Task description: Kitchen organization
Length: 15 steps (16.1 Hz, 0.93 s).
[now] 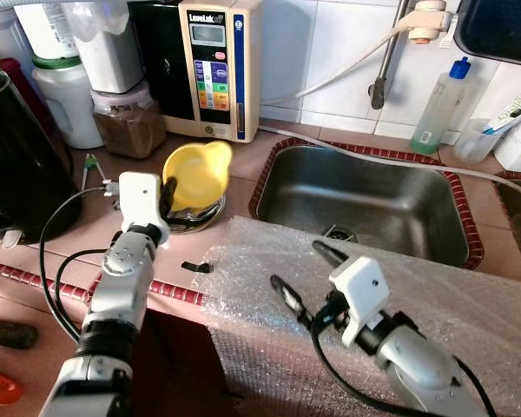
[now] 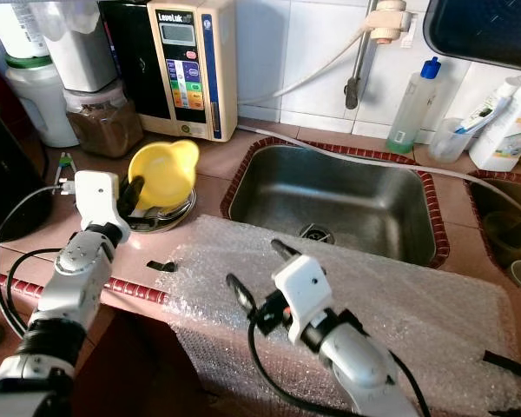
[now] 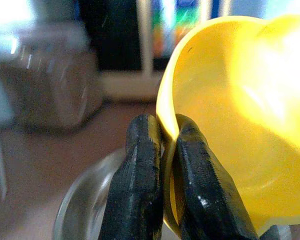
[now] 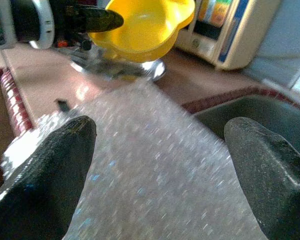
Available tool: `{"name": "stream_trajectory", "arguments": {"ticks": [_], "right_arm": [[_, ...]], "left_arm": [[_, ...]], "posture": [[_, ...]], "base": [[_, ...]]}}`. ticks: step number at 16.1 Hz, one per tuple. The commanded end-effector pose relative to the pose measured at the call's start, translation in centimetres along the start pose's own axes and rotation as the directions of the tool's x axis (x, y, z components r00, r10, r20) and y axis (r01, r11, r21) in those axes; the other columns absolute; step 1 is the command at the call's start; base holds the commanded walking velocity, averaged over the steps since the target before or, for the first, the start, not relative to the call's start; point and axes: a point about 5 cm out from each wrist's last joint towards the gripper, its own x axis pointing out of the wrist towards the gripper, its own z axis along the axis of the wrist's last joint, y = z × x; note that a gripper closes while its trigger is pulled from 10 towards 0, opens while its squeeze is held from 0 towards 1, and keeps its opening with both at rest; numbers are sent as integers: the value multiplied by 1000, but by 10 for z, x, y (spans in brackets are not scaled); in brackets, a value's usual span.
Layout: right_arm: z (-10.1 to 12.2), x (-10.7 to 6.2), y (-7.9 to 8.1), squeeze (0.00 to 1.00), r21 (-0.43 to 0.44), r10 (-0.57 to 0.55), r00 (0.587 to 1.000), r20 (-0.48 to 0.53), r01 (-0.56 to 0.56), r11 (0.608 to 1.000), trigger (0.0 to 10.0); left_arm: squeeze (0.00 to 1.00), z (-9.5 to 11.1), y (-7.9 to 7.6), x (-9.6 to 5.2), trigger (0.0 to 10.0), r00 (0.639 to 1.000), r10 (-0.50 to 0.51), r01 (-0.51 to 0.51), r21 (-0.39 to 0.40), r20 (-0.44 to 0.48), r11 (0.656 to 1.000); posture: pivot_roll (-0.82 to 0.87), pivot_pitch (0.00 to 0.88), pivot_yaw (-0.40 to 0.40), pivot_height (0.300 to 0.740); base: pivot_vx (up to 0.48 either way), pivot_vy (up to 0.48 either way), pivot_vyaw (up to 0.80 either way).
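Progress call: early. Left gripper [image 1: 168,196] had the yellow bowl [image 1: 196,174] by its rim, tilted up over the steel dish [image 1: 200,215] on the counter [image 1: 87,243]. Bowl looked lifted or mid-tilt, not yet put anywhere. Where it's meant to go wasn't evident from the frames, so "done" so far amounted to one grasp.

Left to do, my guess: place the bowl, then deal with the clutter at the back. From the bowl: jars [image 1: 126,122] at 10 o'clock, water unit [image 1: 213,65] at 12, clear bottle [image 1: 440,109] with blue cap at 2 beyond the sink [image 1: 365,204]. Sink basin looked bare apart from the drain. Bubble wrap [image 1: 451,295] lay draped across the sink's near edge and down the counter front, at about 4 o'clock from the bowl.

Fingers:
- Left: fingers [image 3: 140,190] pressed nearly together, pinching the bowl's thin rim between them. One pad inside the wall, one outside, as the left wrist view showed. Grip sat at the edge, so the bowl could pivot if swung fast.
- Right gripper [image 1: 300,278]: fingers [image 4: 45,175] spread wide, holding nothing. Hovered over the bubble wrap; the tips weren't touching it. Right wrist view looked across the wrap toward the bowl and the left gripper.

Small black scrap [image 1: 197,267] on the counter just at the wrap's left edge, unidentified.
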Motion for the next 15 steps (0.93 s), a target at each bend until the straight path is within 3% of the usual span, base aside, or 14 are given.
{"name": "stream_trajectory", "arguments": {"ticks": [1,2,3,6,9,11,12,15], "right_arm": [[3,0,-7,1000,-19,-40,999,17,40,999,10000],[5,1,-10,1000,-21,-52,998,29,53,998,10000],[10,3,-14,867,-6,-78,995,57,78,997,10000],[16,6,-18,0,35,-107,990,89,104,994,10000],[17,10,-20,0,98,-146,984,106,135,986,10000],[16,18,-30,0,180,-258,960,111,235,955,10000],[18,23,-35,0,226,-308,944,121,276,934,10000],[18,30,-40,0,237,-346,931,118,312,920,10000]], "left_arm": [[0,14,-9,0,0,995,-55,50,57,82,997],[0,18,-15,-3,0,989,-89,78,91,119,993],[0,25,-29,-9,0,970,-169,144,144,175,979],[0,24,-52,-21,0,937,-283,245,189,208,951],[0,24,-70,-28,0,911,-349,316,172,220,933],[0,29,-89,-33,0,882,-396,368,152,257,918],[0,29,-92,-33,0,885,-391,367,136,254,920],[0,29,-94,-34,0,885,-390,370,122,255,921]], "posture": [[58,0,7,740],[57,0,6,740],[57,0,4,740],[52,0,2,740],[51,0,8,740],[51,0,13,740],[49,0,19,740],[47,0,21,740]], "base": [[0,0,0],[0,0,0],[0,0,0],[0,0,0],[0,0,0],[0,0,0],[0,0,0],[0,0,0]]}}
